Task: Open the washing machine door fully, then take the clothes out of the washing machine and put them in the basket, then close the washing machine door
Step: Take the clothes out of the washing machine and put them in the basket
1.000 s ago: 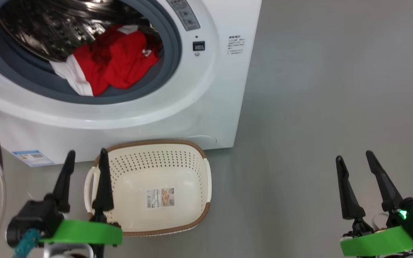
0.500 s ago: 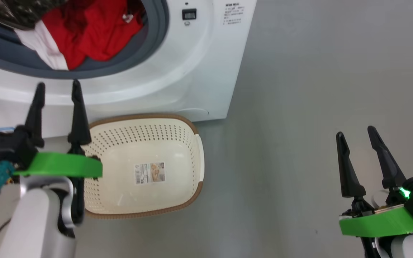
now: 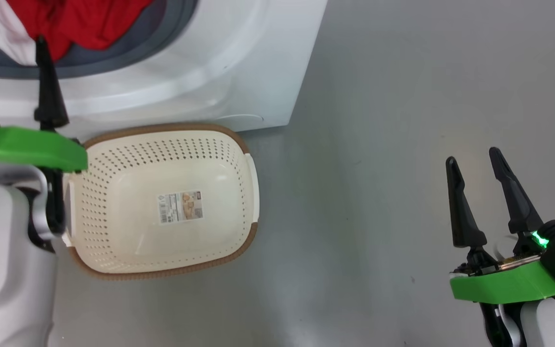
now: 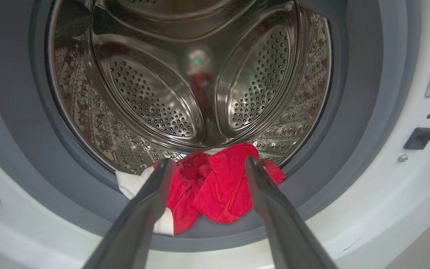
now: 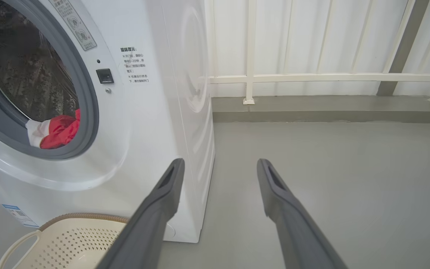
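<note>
The white washing machine [image 3: 200, 72] stands at the upper left with its round opening uncovered; the washing machine door is out of view. Red and white clothes [image 4: 218, 186] lie at the drum's front lip, partly on the grey gasket [image 4: 13, 130]. My left gripper [image 4: 209, 164] is open, pointing at the clothes from just outside the opening, apart from them. In the head view the left gripper [image 3: 15, 48] reaches up in front of the washer. The cream basket [image 3: 171, 127] sits empty on the floor below the opening. Over bare floor on the right, my right gripper [image 3: 472, 159] is open and empty.
Grey floor [image 3: 403, 96] stretches to the right of the washer. A white railing [image 5: 312, 78] on a low kerb runs along the far wall. The basket's brown rim [image 5: 84, 216] almost touches the washer's base.
The head camera has tilted down, shifting the whole picture. My left gripper has moved from beside the basket to the front of the drum opening. The right gripper has barely moved.
</note>
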Robot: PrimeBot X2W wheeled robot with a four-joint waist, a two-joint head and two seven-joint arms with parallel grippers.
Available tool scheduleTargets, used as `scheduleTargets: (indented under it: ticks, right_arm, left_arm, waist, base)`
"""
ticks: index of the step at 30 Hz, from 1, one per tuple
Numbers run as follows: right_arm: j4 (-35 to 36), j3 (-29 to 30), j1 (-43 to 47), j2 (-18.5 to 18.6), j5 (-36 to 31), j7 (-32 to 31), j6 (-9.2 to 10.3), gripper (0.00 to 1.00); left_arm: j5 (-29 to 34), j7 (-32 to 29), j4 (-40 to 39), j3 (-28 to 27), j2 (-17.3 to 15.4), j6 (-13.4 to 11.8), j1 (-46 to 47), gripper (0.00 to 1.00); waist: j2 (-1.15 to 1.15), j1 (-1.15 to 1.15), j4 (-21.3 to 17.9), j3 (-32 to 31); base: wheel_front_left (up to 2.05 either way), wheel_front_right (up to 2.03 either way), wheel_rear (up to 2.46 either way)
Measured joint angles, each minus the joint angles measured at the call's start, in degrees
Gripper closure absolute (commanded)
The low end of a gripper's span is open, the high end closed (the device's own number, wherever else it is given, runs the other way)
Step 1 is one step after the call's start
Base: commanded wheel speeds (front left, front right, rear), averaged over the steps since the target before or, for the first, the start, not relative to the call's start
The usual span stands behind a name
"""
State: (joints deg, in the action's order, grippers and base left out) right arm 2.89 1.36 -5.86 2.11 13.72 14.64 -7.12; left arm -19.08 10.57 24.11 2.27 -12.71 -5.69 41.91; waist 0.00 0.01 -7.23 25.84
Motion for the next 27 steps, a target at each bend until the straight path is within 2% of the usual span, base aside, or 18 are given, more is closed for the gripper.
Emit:
scheduleTargets:
  ticks: [13, 27]
  right_arm:
    - [0.0, -0.6, -1.6, 0.0, 0.0, 0.0, -0.01, 0.0]
    - [-0.6, -2.6, -1.7, 0.0, 0.0, 0.0, -0.01, 0.0]
  left_arm:
    - [1.0, -1.9, 9.9, 0.9, -1.7, -0.4, 10.4, 0.0]
    - [3.5, -4.5, 22.8, 1.9, -6.1, -2.0, 18.5, 0.0]
  waist:
    - [0.0, 0.0, -2.0, 3.8]
    - [0.0, 0.0, -4.7, 5.2]
  base:
    - [0.0, 0.0, 0.0]
    - [0.0, 0.0, 0.0]
